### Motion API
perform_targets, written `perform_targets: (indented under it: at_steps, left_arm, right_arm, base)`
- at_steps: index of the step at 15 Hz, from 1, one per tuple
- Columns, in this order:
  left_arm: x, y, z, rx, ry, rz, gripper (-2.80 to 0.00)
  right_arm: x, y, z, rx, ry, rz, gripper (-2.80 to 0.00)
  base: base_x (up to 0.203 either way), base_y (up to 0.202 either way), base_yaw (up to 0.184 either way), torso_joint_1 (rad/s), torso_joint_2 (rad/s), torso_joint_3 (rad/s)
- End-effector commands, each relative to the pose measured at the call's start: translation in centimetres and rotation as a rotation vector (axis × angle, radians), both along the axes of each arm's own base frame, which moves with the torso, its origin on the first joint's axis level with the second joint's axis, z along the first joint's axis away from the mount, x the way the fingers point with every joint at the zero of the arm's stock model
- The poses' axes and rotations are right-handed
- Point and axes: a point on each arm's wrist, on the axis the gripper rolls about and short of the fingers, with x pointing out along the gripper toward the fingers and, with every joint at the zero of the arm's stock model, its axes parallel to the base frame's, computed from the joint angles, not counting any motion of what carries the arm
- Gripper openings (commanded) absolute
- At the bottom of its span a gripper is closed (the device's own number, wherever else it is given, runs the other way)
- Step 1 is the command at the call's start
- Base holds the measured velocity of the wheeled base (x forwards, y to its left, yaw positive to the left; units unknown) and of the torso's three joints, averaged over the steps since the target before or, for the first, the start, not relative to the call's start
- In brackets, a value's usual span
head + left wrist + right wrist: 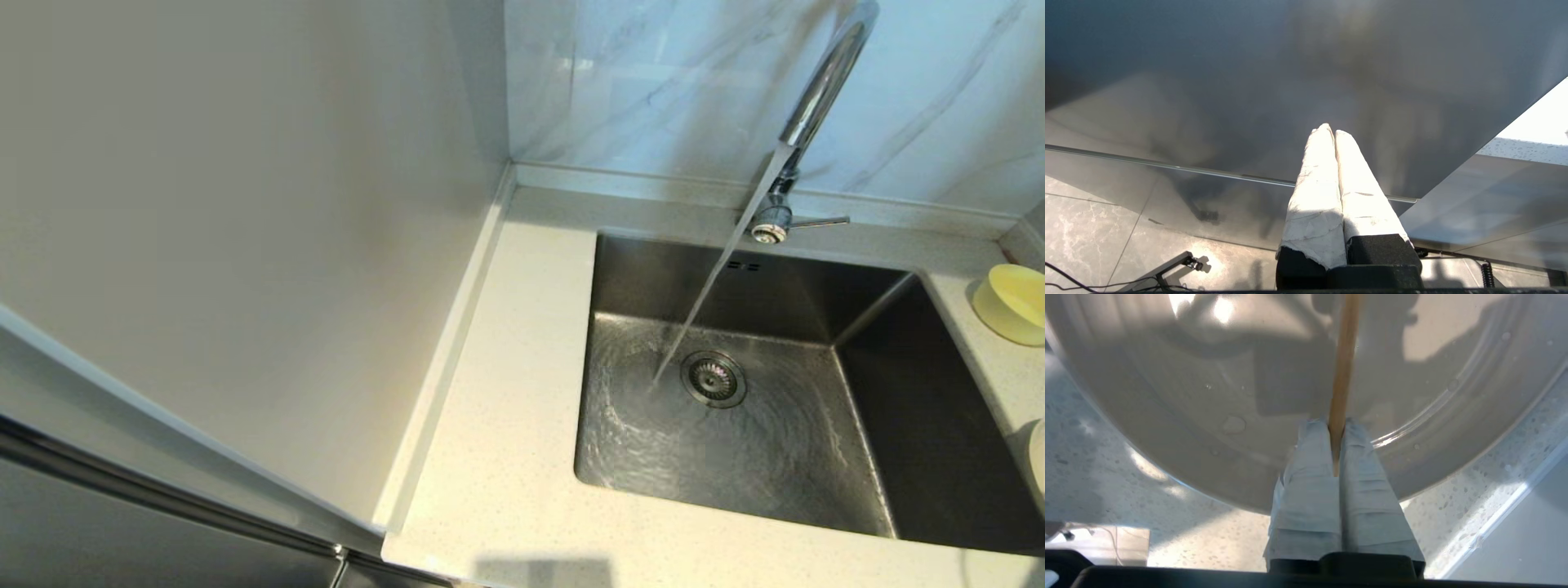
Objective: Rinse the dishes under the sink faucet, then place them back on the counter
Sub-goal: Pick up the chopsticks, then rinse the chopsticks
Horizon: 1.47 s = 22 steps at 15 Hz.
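Water runs from the chrome gooseneck faucet [820,90] into the steel sink [898,425], landing beside the drain strainer [713,378]. The pale yellow bowl [1012,304] stands on the counter [498,425] right of the basin. A sliver of the cream-white dish [1037,461] shows at the head view's right edge. Neither gripper appears in the head view. In the right wrist view, my right gripper [1336,426] is shut on a thin tan stick-like strip [1345,355]; behind it lies the wet cream-white dish [1208,396]. My left gripper [1331,130] is shut and empty.
The faucet's lever handle [820,221] sticks out to the right. A tall pale panel [245,204] walls off the counter's left side. The left gripper is held before a grey metal front [1249,81], above floor tiles [1081,237]. Speckled counter [1106,490] surrounds the dish.
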Motion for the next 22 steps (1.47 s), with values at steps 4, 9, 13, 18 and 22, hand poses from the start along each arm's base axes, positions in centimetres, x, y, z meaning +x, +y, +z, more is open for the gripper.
perform_targets:
  at_steps: [4, 9, 13, 18, 22]
  left_arm:
    - [0.0, 0.0, 0.0, -0.001, 0.000, 0.000, -2.80]
    - [0.0, 0.0, 0.0, -0.001, 0.000, 0.000, -2.80]
    - [0.0, 0.0, 0.0, 0.001, 0.000, 0.000, -2.80]
    - [0.0, 0.0, 0.0, -0.001, 0.001, 0.000, -2.80]
    - [0.0, 0.0, 0.0, -0.001, 0.000, 0.000, -2.80]
  right_arm:
    - [-0.1, 0.0, 0.2, -0.007, -0.003, 0.003, -2.80]
    - [0.1, -0.3, 3.2, -0.033, -0.105, -0.104, -2.80]
    - [-0.6, 0.2, 5.1, -0.059, -0.185, -0.103, -2.80]
    - [1.5, 2.7, 7.9, -0.137, -0.250, 0.021, -2.80]
    - [8.0, 6.1, 11.2, -0.155, -0.296, -0.020, -2.80]
  base:
    - [0.000, 0.000, 0.000, 0.000, 0.00, 0.000]
    - [0.000, 0.000, 0.000, 0.000, 0.00, 0.000]
    - [0.000, 0.000, 0.000, 0.000, 0.00, 0.000]
    - [0.000, 0.000, 0.000, 0.000, 0.00, 0.000]
    - [0.000, 0.000, 0.000, 0.000, 0.00, 0.000]
